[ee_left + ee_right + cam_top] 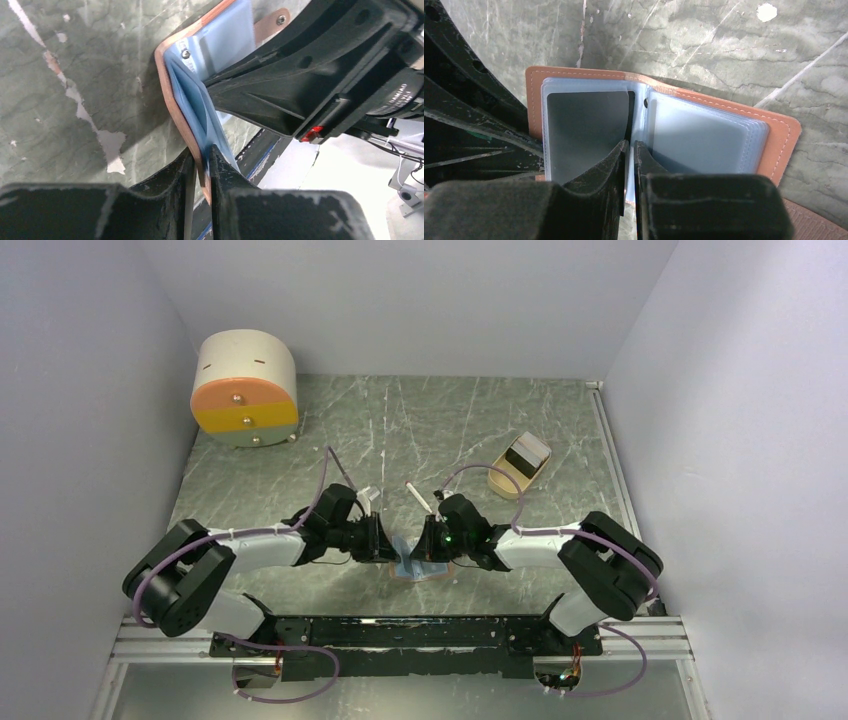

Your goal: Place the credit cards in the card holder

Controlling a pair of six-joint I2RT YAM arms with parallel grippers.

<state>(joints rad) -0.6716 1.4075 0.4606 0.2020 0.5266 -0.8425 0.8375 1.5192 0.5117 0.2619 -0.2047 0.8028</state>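
Near the front edge of the table (400, 430), between your two arms, the card holder (415, 570) is open, with a dark card (584, 130) in one clear sleeve. Your left gripper (201, 152) is pinched narrow on the brown cover's edge. Your right gripper (630, 146) is closed on a clear sleeve page by the spine. More credit cards (527, 452) stand in a tan tray (503, 481), well apart at the back right. A white stick (417, 497) lies just behind the grippers, and a round box (245, 388) sits far left.

the card holder (782, 134) looks like matt tan stitched leather, its sleeves (704, 135) glossy clear plastic.
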